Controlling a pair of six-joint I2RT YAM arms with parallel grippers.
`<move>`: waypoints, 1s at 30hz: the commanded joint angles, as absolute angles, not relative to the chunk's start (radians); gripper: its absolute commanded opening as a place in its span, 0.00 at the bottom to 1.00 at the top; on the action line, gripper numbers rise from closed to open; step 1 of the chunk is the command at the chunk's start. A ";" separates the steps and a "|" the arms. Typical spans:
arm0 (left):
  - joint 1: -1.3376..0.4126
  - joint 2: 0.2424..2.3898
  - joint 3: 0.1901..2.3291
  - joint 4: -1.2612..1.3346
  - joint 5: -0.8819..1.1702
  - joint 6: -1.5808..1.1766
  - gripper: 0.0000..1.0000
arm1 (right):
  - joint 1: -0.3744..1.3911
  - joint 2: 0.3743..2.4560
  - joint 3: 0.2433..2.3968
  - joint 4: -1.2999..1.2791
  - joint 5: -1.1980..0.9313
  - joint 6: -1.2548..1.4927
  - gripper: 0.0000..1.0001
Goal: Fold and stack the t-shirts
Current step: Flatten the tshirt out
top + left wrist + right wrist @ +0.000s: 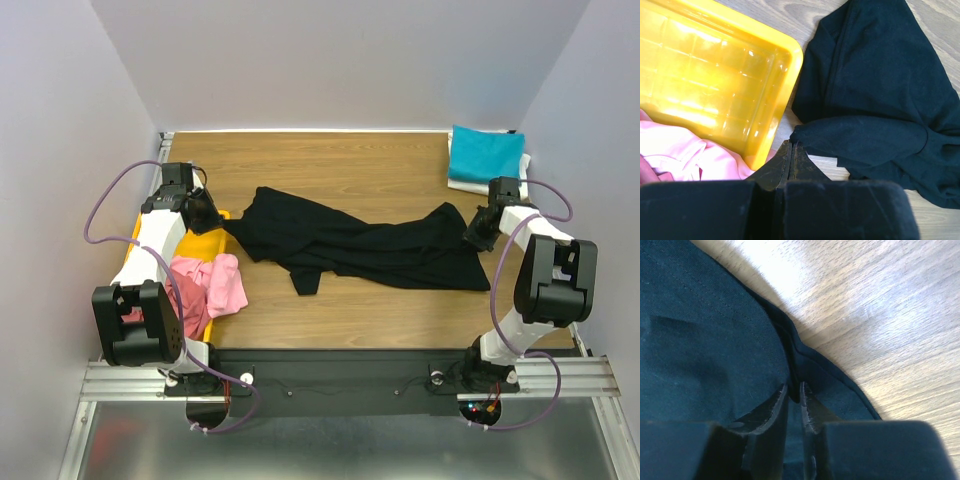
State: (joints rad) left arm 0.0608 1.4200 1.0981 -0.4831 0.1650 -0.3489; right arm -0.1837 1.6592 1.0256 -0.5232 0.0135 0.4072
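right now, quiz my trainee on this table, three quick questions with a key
1. True or false: the black shirt is neatly folded.
2. The far-right shirt is: A orange, B teal, C green.
3. Is the left tool open or shut?
Key: 1 false, it lies crumpled and stretched out; 2 B; 3 shut.

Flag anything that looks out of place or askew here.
The black t-shirt lies rumpled and twisted across the middle of the table, not flat. At the left, the pink t-shirt spills over the rim of the yellow tray. Nothing looks damaged.
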 commanded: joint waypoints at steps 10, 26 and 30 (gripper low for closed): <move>0.066 1.384 1.114 -0.488 0.172 -0.337 0.00 | -0.190 1.589 1.077 -0.540 0.008 0.400 0.00; 0.067 1.286 1.281 -0.453 0.411 -0.419 0.00 | -0.196 1.424 1.331 -0.672 0.074 0.426 0.00; 0.066 1.264 1.338 -0.373 0.508 -0.500 0.00 | -0.196 1.401 1.434 -0.699 0.071 0.452 0.00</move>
State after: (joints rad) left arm 0.0608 1.3201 1.2625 -0.4862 0.3752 -0.4301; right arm -0.1852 1.4445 1.3308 -0.6758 0.0517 0.4244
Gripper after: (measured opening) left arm 0.017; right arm 0.013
